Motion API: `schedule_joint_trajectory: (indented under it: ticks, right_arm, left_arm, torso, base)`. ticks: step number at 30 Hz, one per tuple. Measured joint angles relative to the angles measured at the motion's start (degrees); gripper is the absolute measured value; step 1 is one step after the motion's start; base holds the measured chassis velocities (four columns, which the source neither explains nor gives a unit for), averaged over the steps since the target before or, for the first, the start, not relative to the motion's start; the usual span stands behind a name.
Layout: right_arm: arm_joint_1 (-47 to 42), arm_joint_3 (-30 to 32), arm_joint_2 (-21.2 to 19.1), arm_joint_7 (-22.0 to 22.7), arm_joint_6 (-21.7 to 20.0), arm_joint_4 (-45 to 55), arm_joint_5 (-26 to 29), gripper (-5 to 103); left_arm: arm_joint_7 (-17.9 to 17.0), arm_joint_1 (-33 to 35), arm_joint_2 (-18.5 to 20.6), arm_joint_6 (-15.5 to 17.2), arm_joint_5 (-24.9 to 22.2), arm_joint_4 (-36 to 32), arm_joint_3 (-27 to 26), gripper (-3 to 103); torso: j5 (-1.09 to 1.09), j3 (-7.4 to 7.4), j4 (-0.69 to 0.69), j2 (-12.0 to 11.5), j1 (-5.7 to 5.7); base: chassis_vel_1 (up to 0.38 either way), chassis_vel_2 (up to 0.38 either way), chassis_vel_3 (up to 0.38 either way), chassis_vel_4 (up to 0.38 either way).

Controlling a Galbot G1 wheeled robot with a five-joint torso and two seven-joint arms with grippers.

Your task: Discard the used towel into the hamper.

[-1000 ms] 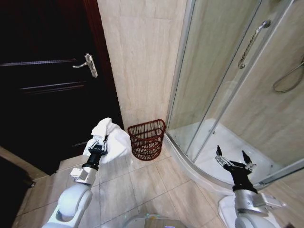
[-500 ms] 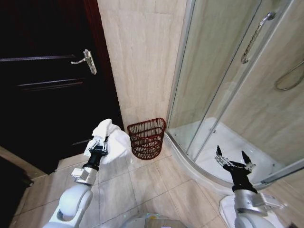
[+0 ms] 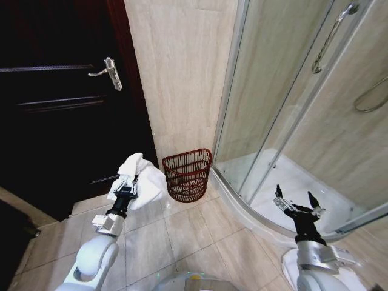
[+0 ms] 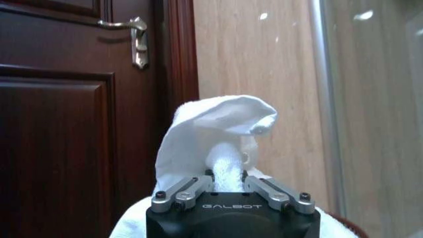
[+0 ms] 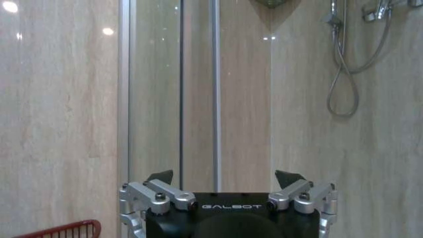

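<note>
Gripping a bunched white towel (image 3: 140, 182), the left claw (image 3: 126, 185) hangs above the tiled floor (image 3: 182, 236), just to the left of the hamper (image 3: 187, 174) and apart from it. From the left wrist, the towel (image 4: 218, 139) rises out of the pinched fingers (image 4: 182, 192) in a folded peak, in front of a dark wooden door (image 4: 59, 124). The hamper stands on the floor against the beige tiled wall (image 3: 182, 73), beside the shower enclosure (image 3: 291, 121). On the right, the right claw (image 3: 298, 205) is spread wide and holds nothing, close to the shower's curved base.
</note>
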Motion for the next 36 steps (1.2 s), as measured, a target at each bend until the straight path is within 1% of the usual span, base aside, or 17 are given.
schedule_joint_trajectory:
  ticks: [1, 5, 11, 17, 29, 36]
  right_arm:
    - [-0.17, 0.22, 0.07, -0.03, 0.0, -0.08, -0.21, 100]
    - [-0.55, 0.39, 0.18, -0.25, -0.24, -0.09, -0.28, 100]
    - [-0.59, 0.24, 0.45, -0.41, -0.48, -0.1, -0.33, 100]
    - [-0.74, -0.24, 0.56, -0.46, -0.2, -0.09, -0.54, 100]
    - [-0.76, -0.09, 0.63, -1.07, 0.57, -0.29, -0.73, 100]
    - [-0.9, -0.14, 0.72, -1.24, 0.81, -0.37, -0.62, 100]
  left_arm:
    - [0.66, -0.04, -0.02, -0.9, -0.44, 0.02, 0.04, 10]
    - [1.57, -0.14, -0.02, -1.78, -0.92, -0.14, 0.17, 10]
    - [2.42, -0.28, 0.08, -2.5, -0.83, 0.01, 0.19, 10]
    - [4.43, -0.19, 0.3, -3.59, -0.9, 0.34, -0.11, 10]
    - [5.71, -1.09, 0.41, -3.66, -0.61, 0.56, 0.36, 10]
    - [5.98, -1.0, 0.42, -3.86, -0.35, 0.82, 0.38, 10]
  torso:
    - [0.0, -0.08, 0.0, -0.11, -0.03]
    - [0.0, -0.13, 0.0, -0.16, -0.04]
    - [0.0, -0.08, 0.0, -0.08, -0.02]
    - [0.0, 0.03, 0.0, 0.1, 0.05]
    - [0.0, 0.15, 0.0, 0.31, 0.11]
    - [0.0, 0.21, -0.01, 0.37, 0.16]
  base:
    - [0.0, 0.0, 0.0, 0.0]
    - [0.0, 0.0, 0.0, 0.0]
    - [0.0, 0.0, 0.0, 0.0]
    - [0.0, 0.0, 0.0, 0.0]
    - [-0.008, 0.012, 0.009, -0.015]
    - [-0.112, 0.123, 0.124, -0.117]
